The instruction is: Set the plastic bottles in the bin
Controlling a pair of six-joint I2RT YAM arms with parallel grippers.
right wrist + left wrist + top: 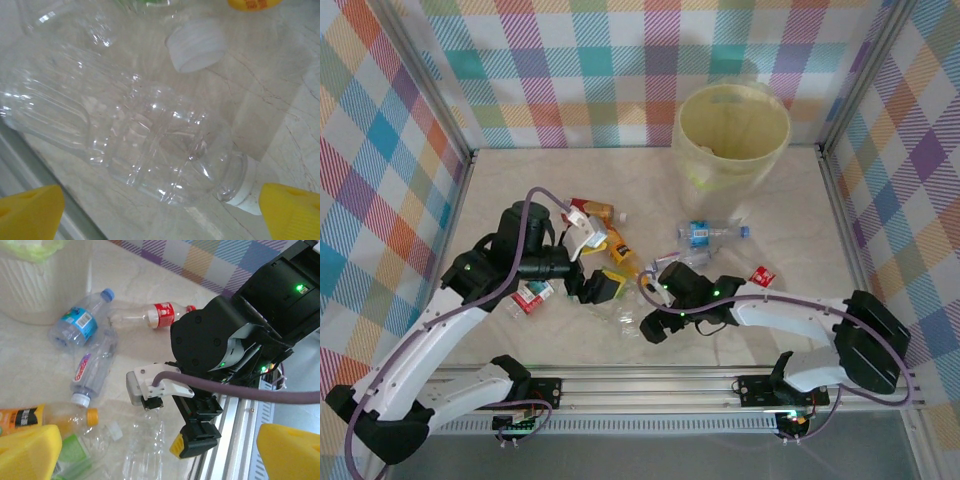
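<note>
The pale-yellow bin [730,135] stands at the back right of the table. Several plastic bottles lie scattered in front of it. A clear label-less bottle [150,140] with a white cap lies flat on the marble top. My right gripper [160,215] hovers just over it, open, one yellow fingertip on each side. My left gripper [160,460] is open too and holds nothing. It looks across the same clear bottle [145,440] at the right gripper's black finger [200,440]. In the top view the two grippers, left [603,288] and right [648,302], sit close together near the table's middle.
A blue-label bottle [75,322], a red-label bottle [160,314], a purple-label bottle [92,367] and an orange one [45,416] lie between the grippers and the bin [40,280]. A metal rail [650,385] runs along the near edge. Checked walls enclose the table.
</note>
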